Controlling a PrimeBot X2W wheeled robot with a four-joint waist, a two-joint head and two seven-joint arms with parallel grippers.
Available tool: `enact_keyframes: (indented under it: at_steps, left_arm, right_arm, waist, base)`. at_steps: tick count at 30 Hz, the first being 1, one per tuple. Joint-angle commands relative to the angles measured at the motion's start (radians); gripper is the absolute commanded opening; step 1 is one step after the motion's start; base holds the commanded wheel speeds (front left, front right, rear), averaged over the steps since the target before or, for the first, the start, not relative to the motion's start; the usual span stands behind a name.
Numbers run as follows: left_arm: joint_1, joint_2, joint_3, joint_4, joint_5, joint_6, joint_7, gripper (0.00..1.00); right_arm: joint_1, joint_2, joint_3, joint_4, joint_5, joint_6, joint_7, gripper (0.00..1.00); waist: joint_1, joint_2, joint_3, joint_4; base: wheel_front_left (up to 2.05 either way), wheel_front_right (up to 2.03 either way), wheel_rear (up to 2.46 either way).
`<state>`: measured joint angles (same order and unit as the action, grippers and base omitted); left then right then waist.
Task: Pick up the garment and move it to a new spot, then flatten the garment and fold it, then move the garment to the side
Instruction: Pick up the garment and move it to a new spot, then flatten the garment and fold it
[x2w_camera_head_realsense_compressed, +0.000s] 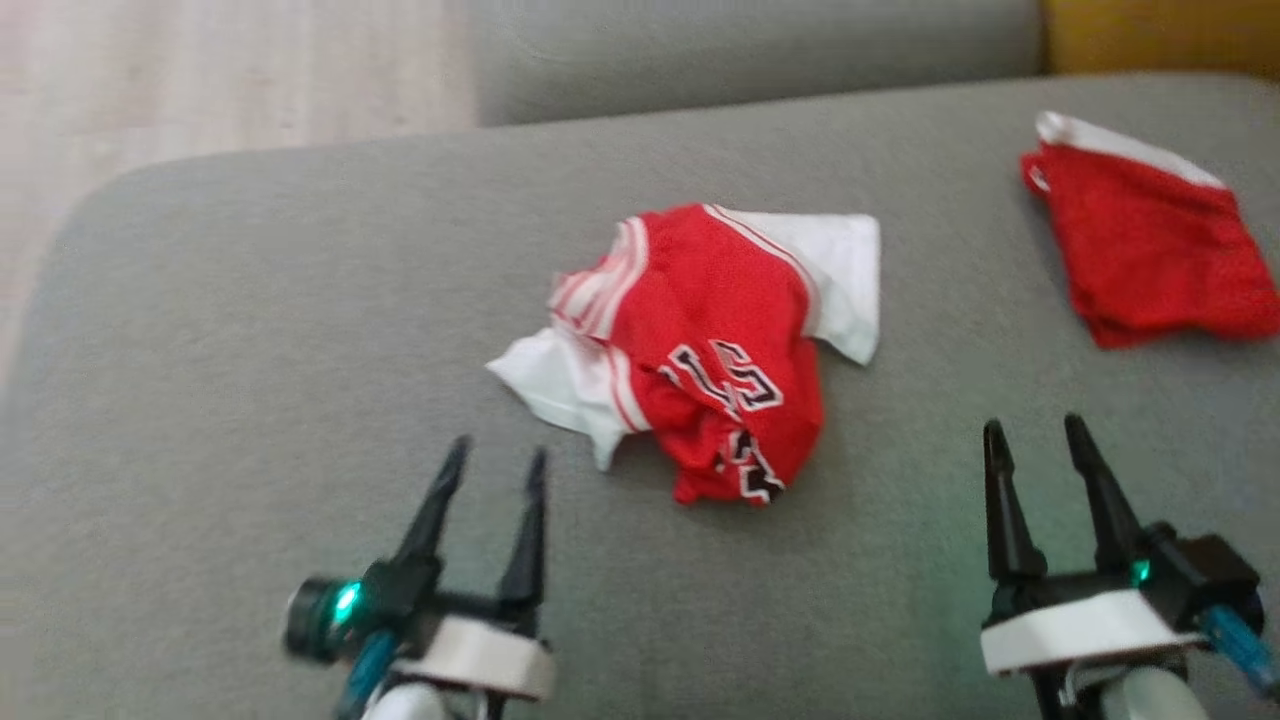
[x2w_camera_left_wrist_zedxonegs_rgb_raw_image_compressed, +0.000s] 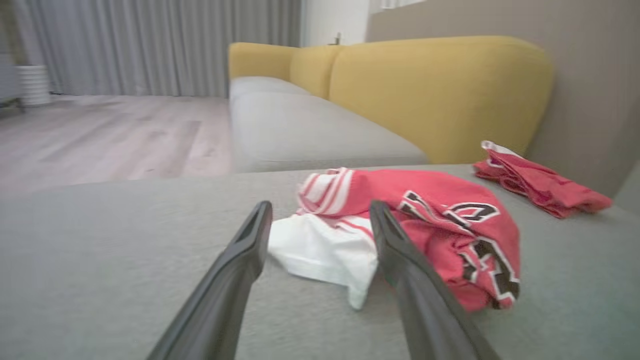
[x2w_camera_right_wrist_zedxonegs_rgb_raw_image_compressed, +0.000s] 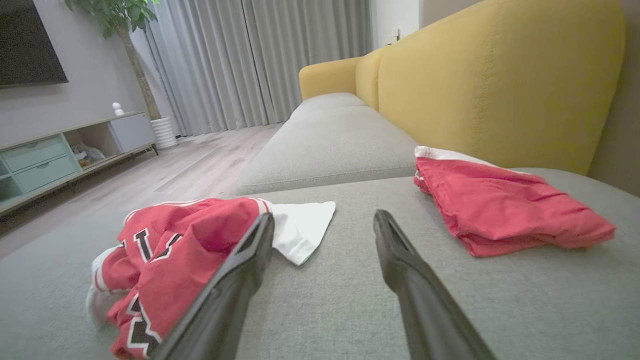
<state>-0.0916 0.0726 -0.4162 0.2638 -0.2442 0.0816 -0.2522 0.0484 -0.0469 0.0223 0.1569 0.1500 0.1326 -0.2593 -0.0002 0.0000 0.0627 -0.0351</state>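
L gripper (x2w_camera_head_realsense_compressed: 500, 450) sits nearest, just short of the jersey's (x2w_camera_head_realsense_compressed: 715, 330) white corner, fingers spread wide and empty; R gripper (x2w_camera_head_realsense_compressed: 1033, 425) is near the jersey's right side, likewise wide and empty. Jersey (red, white sleeves, blk/wht lettering) lies crumpled mid-cushion (x2w_camera_head_realsense_compressed: 250, 350), apart from both grippers. Beyond the jersey to the right, well apart from it, lies a folded red cloth (x2w_camera_head_realsense_compressed: 1150, 250) w/ white band; farther behind the jersey are a 2nd grey seat (x2w_camera_head_realsense_compressed: 750, 50), yellow backrest (x2w_camera_head_realsense_compressed: 1160, 35), and wood floor (x2w_camera_head_realsense_compressed: 200, 70) at far left.
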Motion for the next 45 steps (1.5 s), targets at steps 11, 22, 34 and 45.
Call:
enact_keyframes:
  at_steps: [11, 22, 34, 45]
  left_arm:
    - [0.145, -0.013, 0.221, -0.127, 0.05, 0.016, -0.009, 1.0]
    - [0.155, -0.021, 0.274, -0.128, 0.08, -0.013, -0.009, 1.0]
    - [0.153, -0.022, 0.278, -0.122, 0.077, -0.018, -0.009, 1.0]
    - [0.03, -0.022, 0.258, -0.068, 0.085, -0.033, -0.009, 1.0]
  right_arm:
    - [0.039, -0.004, 0.034, 0.01, 0.023, -0.002, -0.002, 1.0]
    - [0.057, -0.003, 0.043, 0.021, 0.038, -0.002, -0.002, 1.0]
    - [0.053, -0.003, 0.051, 0.022, 0.042, -0.002, -0.002, 1.0]
    - [0.006, -0.003, 0.065, 0.015, 0.022, -0.002, -0.002, 1.0]
  waist:
    - [0.0002, 0.0, -0.105, 0.158]
    - [0.0002, 0.0, -0.111, 0.166]
    - [0.0002, 0.0, -0.096, 0.149]
    - [0.0002, 0.0, 0.014, 0.082]
  base:
    - [0.0, 0.0, 0.0]
    - [0.0, 0.0, 0.0]
    - [0.0, 0.0, 0.0]
    - [0.0, 0.0, 0.0]
